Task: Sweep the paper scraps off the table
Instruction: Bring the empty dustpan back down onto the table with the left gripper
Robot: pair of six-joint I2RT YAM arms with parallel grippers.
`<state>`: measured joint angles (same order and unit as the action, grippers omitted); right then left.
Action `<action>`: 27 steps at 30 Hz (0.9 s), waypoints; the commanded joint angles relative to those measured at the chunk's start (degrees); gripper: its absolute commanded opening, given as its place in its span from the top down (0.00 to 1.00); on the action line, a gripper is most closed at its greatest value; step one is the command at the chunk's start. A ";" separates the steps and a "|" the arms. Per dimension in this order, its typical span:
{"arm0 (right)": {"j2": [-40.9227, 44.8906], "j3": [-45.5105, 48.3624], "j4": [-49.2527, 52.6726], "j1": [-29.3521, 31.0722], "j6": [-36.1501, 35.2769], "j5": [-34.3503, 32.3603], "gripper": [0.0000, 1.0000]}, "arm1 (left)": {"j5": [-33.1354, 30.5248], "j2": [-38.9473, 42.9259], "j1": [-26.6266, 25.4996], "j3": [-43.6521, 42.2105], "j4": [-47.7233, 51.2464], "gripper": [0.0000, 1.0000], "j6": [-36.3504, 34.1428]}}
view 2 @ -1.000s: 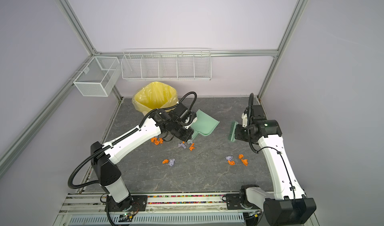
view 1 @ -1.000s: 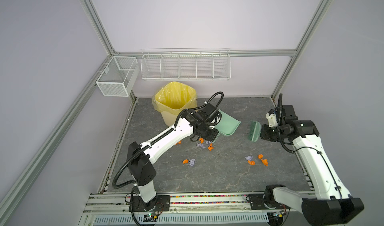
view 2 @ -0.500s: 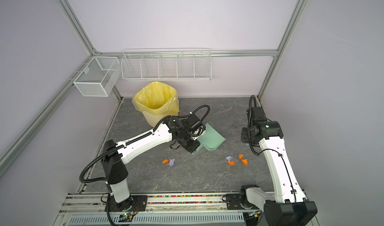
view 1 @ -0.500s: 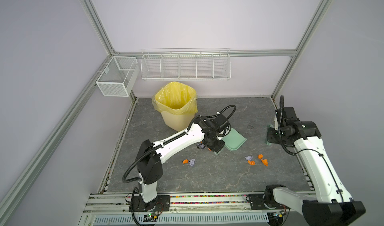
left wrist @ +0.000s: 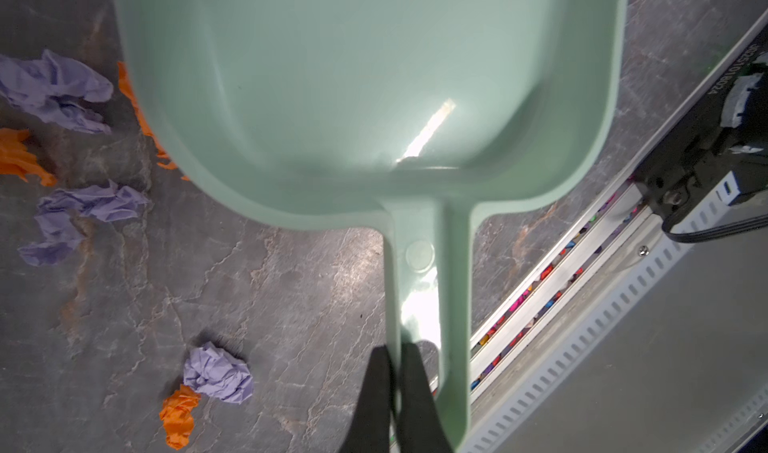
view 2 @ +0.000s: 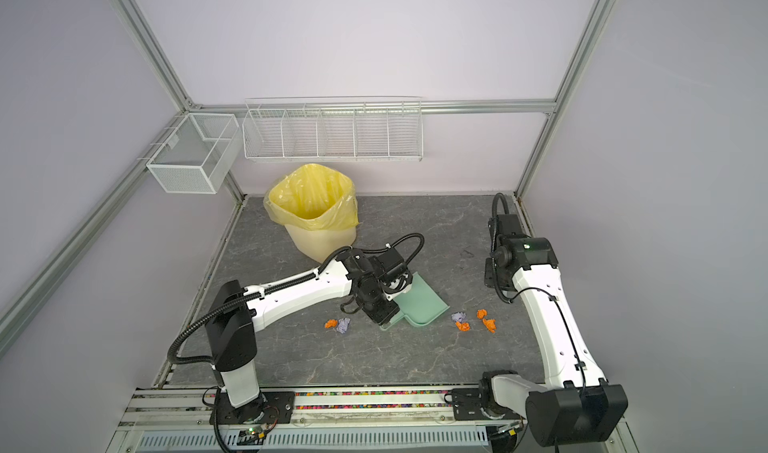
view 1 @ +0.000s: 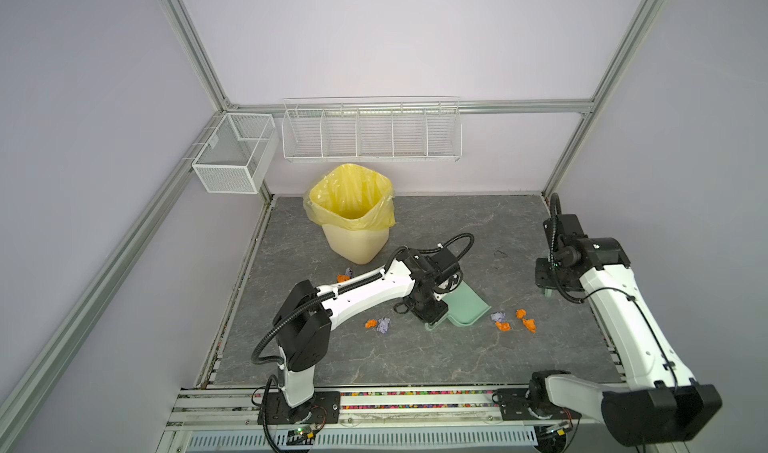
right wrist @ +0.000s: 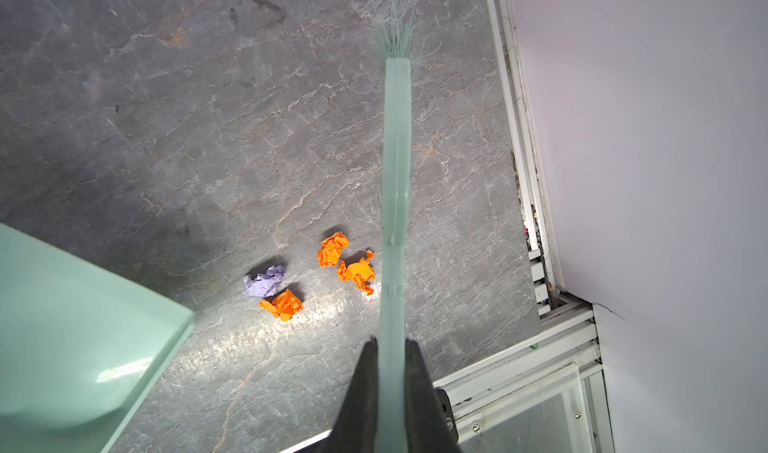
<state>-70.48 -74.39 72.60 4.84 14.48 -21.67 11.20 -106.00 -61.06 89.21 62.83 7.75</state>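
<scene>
1. The paper scraps (view 1: 505,325) are small crumpled wads, bright orange and pale lavender, lying in loose groups on the dark veined surface (view 1: 415,359).
2. Four of them, three orange and one lavender, sit just right of the mint-green dustpan (view 1: 467,309), apart from its rim.
3. A near pair (view 1: 377,325), one orange and one lavender, lies touching, left of the dustpan handle. A far group (view 1: 345,274) lies by the base of the yellow-lined bin (view 1: 353,239).
4. My left end effector (left wrist: 395,349) is clamped on one edge of the dustpan handle. The near pair lies to its left, close but apart.
5. My right end effector (right wrist: 390,343) is closed on the handle of the green brush (right wrist: 397,160). The group of four lies to its left and nearer, between brush and dustpan, clear of my fingers.
</scene>
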 commanded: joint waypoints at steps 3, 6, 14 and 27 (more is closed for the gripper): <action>-0.37 2.21 0.47 -0.36 -1.27 1.41 0.93 | 1.98 0.55 -1.63 -3.14 -1.87 1.00 -0.96; -0.69 3.28 0.17 -0.36 -1.38 2.38 0.93 | 1.26 0.27 -2.74 -4.14 -2.13 1.00 -0.64; -1.90 3.37 1.05 0.38 -2.47 2.40 0.93 | 0.78 0.81 -3.31 -5.98 -3.06 1.00 0.82; -6.91 4.78 0.40 6.53 -1.07 1.60 0.93 | 0.97 -0.40 -6.13 -5.86 -2.75 1.00 1.95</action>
<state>-76.25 -70.48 72.58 10.37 12.62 -19.22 11.70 -106.00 -66.81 83.00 60.01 8.78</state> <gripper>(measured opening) 0.115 0.048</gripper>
